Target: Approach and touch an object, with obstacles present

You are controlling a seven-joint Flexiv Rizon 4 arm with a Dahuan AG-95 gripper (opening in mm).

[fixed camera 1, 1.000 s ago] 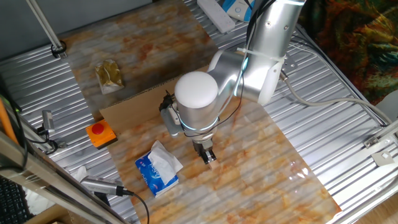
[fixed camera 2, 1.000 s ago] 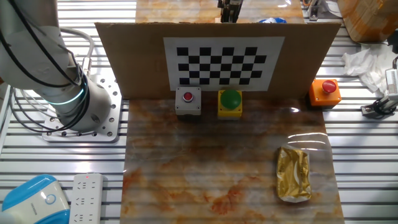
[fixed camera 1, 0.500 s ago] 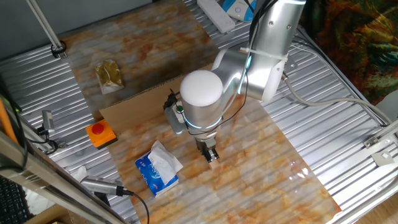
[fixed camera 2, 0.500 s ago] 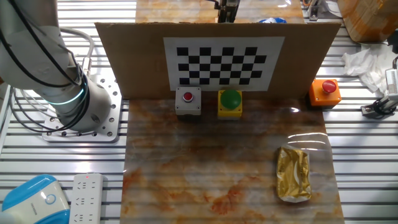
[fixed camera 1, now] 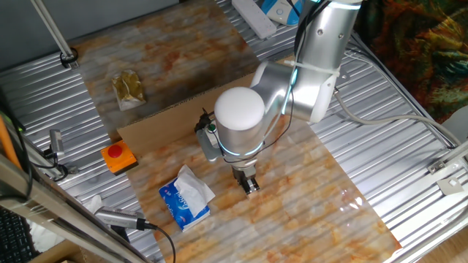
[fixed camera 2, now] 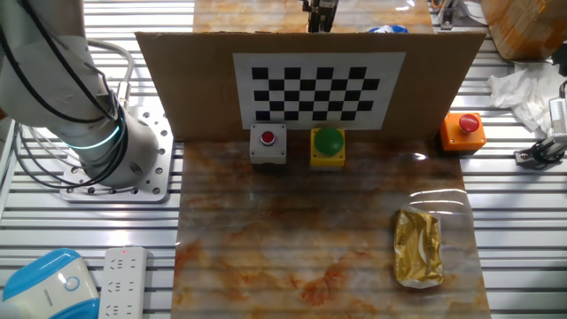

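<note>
My gripper (fixed camera 1: 251,187) points straight down over the marbled table top (fixed camera 1: 307,197), just right of a blue tissue pack (fixed camera 1: 186,197), with a gap between them. Its fingers look closed together with nothing held. The arm's white wrist hides most of the hand from above. In the other fixed view only the gripper (fixed camera 2: 320,11) tips show, above the top edge of the cardboard wall (fixed camera 2: 195,80). On the near side of that wall sit a red button on a grey box (fixed camera 2: 267,145) and a green button on a yellow box (fixed camera 2: 328,146).
An orange box with a red button (fixed camera 1: 118,157) (fixed camera 2: 463,130) sits at the cardboard wall's (fixed camera 1: 157,124) end. A gold foil packet (fixed camera 1: 129,88) (fixed camera 2: 418,247) lies on the wall's far side from the gripper. A white power strip (fixed camera 1: 252,16) (fixed camera 2: 120,279) lies by the arm's base.
The arm has drifted slightly right in one fixed view, and the gripper tips have shifted a little left in the other. The small pale patch under the tips no longer shows.
</note>
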